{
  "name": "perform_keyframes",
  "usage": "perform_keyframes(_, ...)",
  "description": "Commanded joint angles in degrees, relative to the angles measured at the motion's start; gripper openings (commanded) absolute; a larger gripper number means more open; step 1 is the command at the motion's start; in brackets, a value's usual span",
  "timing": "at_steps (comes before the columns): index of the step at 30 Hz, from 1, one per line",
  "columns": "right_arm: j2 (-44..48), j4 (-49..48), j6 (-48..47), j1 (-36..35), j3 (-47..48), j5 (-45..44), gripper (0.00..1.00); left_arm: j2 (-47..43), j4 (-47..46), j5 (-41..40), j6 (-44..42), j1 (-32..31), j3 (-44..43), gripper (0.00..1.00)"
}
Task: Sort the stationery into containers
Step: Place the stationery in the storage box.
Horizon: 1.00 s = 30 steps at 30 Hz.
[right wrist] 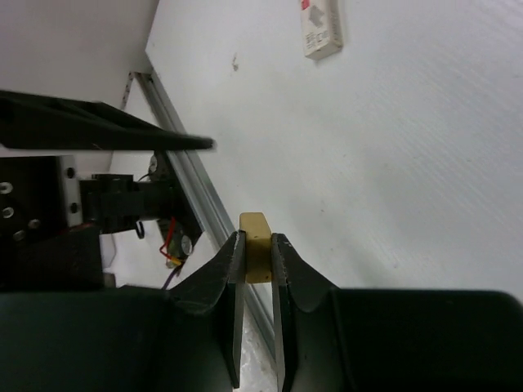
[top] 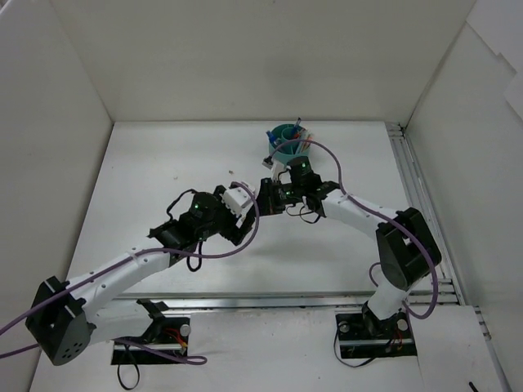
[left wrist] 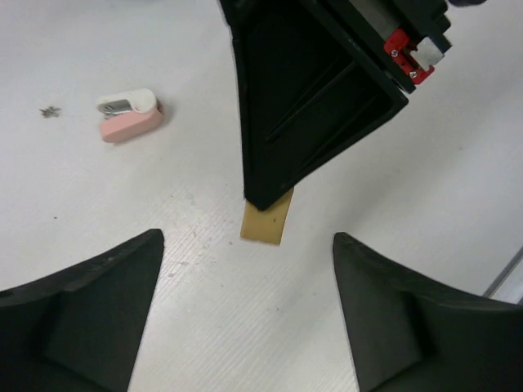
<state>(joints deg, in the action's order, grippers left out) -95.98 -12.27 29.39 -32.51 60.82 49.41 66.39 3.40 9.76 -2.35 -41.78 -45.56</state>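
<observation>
Both grippers, top view: my left gripper and right gripper meet nose to nose over the middle of the table, nearly touching.
Cup, top view: the cup stands just beyond my right gripper, toward the far wall. My right arm is nearer to it, so I judge the carry is its job.
Left jaws, left wrist: spread wide with nothing between them; released.
Eraser, left wrist: the tan eraser pokes out below my right fingertips, straight ahead of my left jaws and apart from them. Its long axis runs in line with the right fingers.
Pink stapler, left wrist: the pink stapler lies loose on the table, well off to the upper left.
Right jaws, right wrist: clenched on the tan eraser, one end showing past the tips.
White item, right wrist: a white item lies on the table far ahead, untouched.
Cup, right wrist: not in view.
</observation>
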Motion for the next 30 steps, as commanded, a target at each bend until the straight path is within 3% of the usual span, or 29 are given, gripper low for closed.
perform_keyframes(1, 3.96, 3.36, -3.27, 2.88, 5.62, -5.01, 0.0, -5.65, -7.35, -3.87, 1.21, 0.12, -0.23, 0.83)
perform_keyframes(2, 4.14, 5.05, -4.33, 3.33, 6.76, -7.2, 0.0, -7.57, -7.44, -4.91, 1.21, 0.12, 0.9, 0.96)
perform_keyframes(3, 4.66, 6.37, -6.08, 4.2, 9.03, -10.96, 0.0, -8.46, -7.53, -5.97, 3.3, 0.12, 1.43, 1.0)
perform_keyframes(8, 5.81, 16.48, -13.11, 8.69, 20.01, -22.66, 0.0, -13.92, -3.67, -14.93, 10.33, 4.84, 3.72, 1.0)
perform_keyframes(12, 2.83, 20.88, -20.67, 9.4, 28.9, -36.56, 0.0, -14.8, 2.82, -15.91, 17.37, 11.71, 2.94, 1.0)
perform_keyframes(22, -21.68, 28.53, -36.75, 9.84, 62.97, -49.23, 0.0, -12.52, 7.59, -11.36, 25.46, 26.74, 0.48, 1.0)
perform_keyframes(30, -37.58, 28.71, -40.64, 9.83, 79.44, -53.36, 0.0, -6.46, 6.02, -2.39, 25.03, 33.61, -1.11, 1.0)
